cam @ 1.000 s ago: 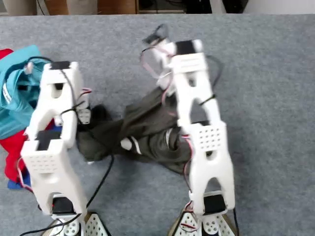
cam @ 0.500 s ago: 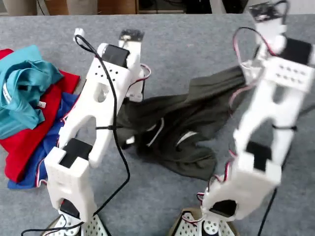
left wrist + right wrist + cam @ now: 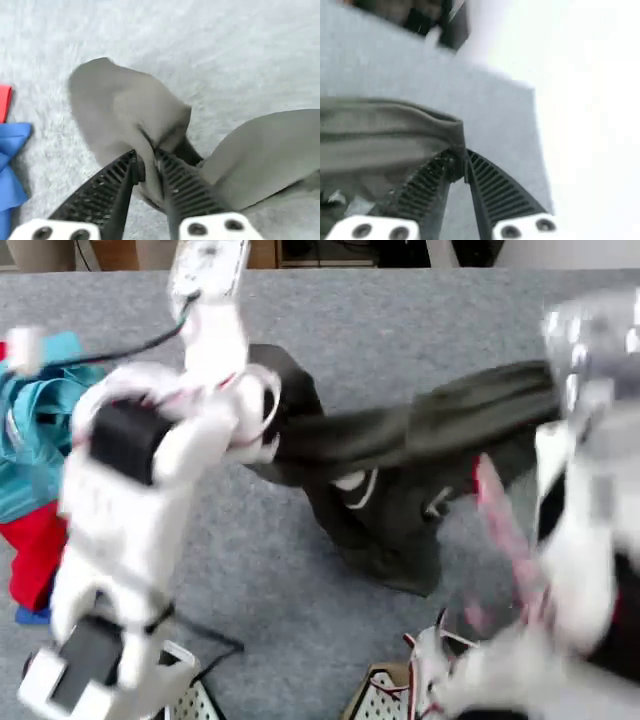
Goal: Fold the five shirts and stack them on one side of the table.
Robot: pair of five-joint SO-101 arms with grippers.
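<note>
i have the dark olive shirt (image 3: 400, 435) strung between my two arms above the middle of the table (image 3: 400, 320). my left gripper (image 3: 146, 160) pinches a fold of it toward 10 o'clock, and my right gripper (image 3: 459, 160) is clamped on a hemmed edge out at 3 o'clock. the rest sags from that taut band into a crumpled heap on the surface around 5 o'clock of centre. my worry is the grip: each set of ribbed jaws has only a thin nip of cloth, and a harder pull apart could slide it free and drop that end. the stretched part also looks rolled into a rope rather than opened flat, so i judge that laying it down like this would leave twists and no clean panel to fold. the heap could drag and catch on the table's fuzzy grey nap. my left arm sits close to the pile at 9 o'clock, where the teal shirt (image 3: 30, 440) lies over the red shirt (image 3: 30, 540) and the blue shirt (image 3: 10, 150), and a careless swing could snag or scatter them. the olive cloth is a soft, matte, limp knit that drapes in rounded folds. its hem is a firmer doubled ridge.
</note>
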